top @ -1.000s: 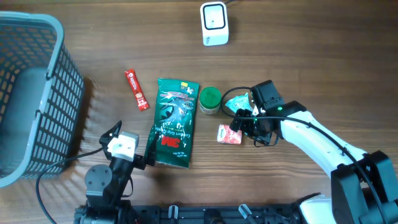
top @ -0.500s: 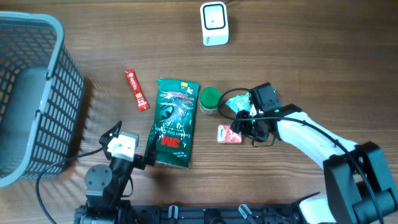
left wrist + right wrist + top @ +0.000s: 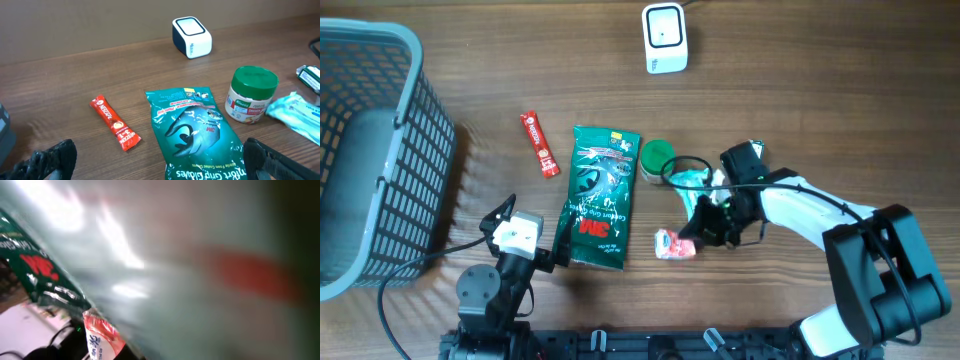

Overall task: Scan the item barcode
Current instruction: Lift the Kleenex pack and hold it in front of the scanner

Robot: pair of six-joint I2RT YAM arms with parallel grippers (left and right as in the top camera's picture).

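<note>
My right gripper (image 3: 698, 234) is shut on a small red-and-white sachet (image 3: 673, 244), held off the table right of the green 3M glove pack (image 3: 603, 195). The right wrist view is blurred; the sachet (image 3: 102, 336) shows at its lower left. The white scanner (image 3: 665, 38) stands at the back middle, also in the left wrist view as the scanner (image 3: 192, 37). At the front left my left gripper (image 3: 533, 238) rests open and empty, its fingertips (image 3: 56, 159) just left of the glove pack (image 3: 197, 135).
A red Nescafe stick (image 3: 539, 145) lies left of the glove pack. A green-lidded jar (image 3: 657, 160) and a teal pouch (image 3: 696, 180) sit just behind my right gripper. A grey mesh basket (image 3: 415, 150) fills the left side.
My right gripper closed on the red-and-white sachet and carried it forward and to the left, away from the teal pouch. The left arm stayed still.
</note>
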